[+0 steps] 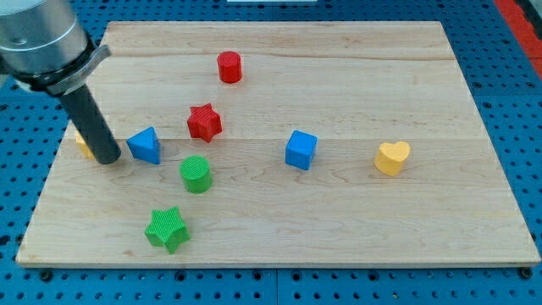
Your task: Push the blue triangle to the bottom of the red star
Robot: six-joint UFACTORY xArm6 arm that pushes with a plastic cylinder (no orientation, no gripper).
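End effector is a bare rod, nothing to grip with; my tip sits just left of the blue triangle, placed to shove it rightward beneath the red star.

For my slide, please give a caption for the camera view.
My tip beside the blue triangle, left of the red star.

Pale wooden board on blue pegboard
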